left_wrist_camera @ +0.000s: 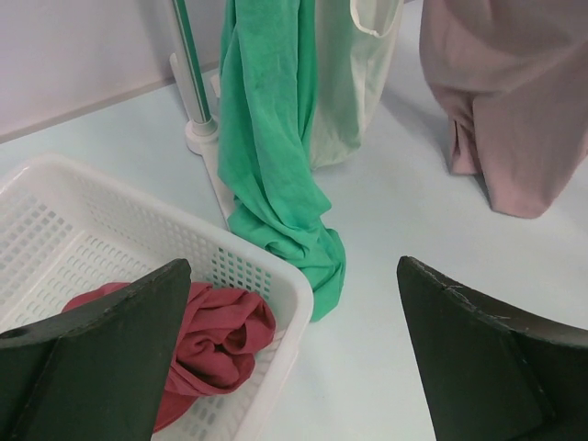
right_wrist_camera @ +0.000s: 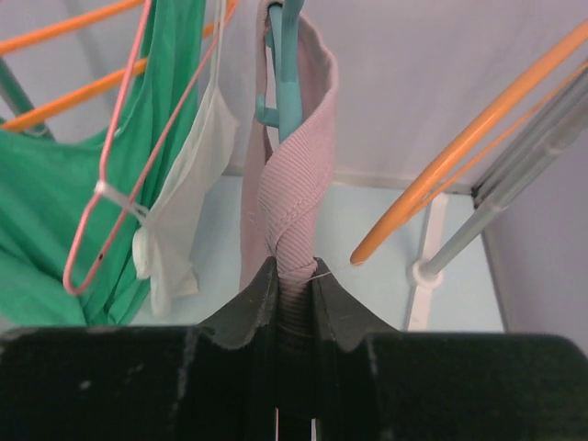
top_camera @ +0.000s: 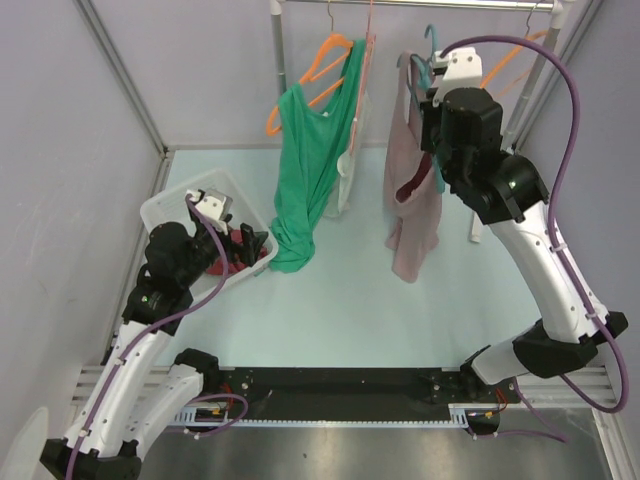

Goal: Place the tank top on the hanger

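Under the far rail [top_camera: 450, 5], the right gripper [right_wrist_camera: 294, 303] clamps the tank top [right_wrist_camera: 296, 197] by its strap, the hanger [right_wrist_camera: 288, 87] straight beyond it; the left gripper [left_wrist_camera: 289, 276] gapes, well apart

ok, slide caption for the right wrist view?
Right end effector pinching the pink tank top by its twisted strap at the teal hanger.

my table [top_camera: 340, 310] is pale blue. a white basket [left_wrist_camera: 230, 262] sits on it at nine o'clock. at the basket's three o'clock, the green top [top_camera: 292, 252] lies bunched on the table. a white rack foot [left_wrist_camera: 197, 135] stands at that heap's eleven o'clock. the pink tank top [top_camera: 410, 255] seems to touch down near three o'clock.
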Action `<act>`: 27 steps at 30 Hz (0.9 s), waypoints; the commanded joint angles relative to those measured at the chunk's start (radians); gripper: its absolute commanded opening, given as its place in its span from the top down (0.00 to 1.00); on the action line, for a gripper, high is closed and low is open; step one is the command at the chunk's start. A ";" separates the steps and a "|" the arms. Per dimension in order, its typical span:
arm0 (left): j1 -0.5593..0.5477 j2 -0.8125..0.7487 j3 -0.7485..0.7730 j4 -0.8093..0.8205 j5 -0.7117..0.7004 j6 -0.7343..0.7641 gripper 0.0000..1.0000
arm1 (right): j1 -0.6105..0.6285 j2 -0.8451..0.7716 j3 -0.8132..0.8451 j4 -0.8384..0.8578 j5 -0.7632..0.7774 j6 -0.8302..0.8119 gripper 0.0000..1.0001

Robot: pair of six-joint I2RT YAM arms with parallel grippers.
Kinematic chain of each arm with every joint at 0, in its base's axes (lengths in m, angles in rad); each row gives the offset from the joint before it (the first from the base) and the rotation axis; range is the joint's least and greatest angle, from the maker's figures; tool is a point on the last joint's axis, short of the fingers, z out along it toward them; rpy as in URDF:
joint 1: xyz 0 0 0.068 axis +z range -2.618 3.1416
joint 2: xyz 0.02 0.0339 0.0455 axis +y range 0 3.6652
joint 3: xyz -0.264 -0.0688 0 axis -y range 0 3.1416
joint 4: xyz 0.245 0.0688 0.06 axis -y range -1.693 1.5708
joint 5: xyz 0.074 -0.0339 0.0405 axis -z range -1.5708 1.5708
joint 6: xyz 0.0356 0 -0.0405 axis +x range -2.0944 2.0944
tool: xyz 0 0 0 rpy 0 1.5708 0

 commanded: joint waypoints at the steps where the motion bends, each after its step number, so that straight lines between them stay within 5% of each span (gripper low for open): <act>1: 0.013 -0.015 -0.002 0.013 -0.013 -0.019 0.01 | 0.003 0.054 0.142 0.139 0.075 -0.103 1.00; 14: 0.019 -0.027 -0.003 0.014 -0.018 -0.019 0.01 | -0.069 0.280 0.434 0.265 -0.007 -0.202 1.00; 27: 0.024 -0.034 -0.006 0.013 -0.018 -0.019 0.01 | -0.152 0.378 0.423 0.331 -0.139 -0.150 1.00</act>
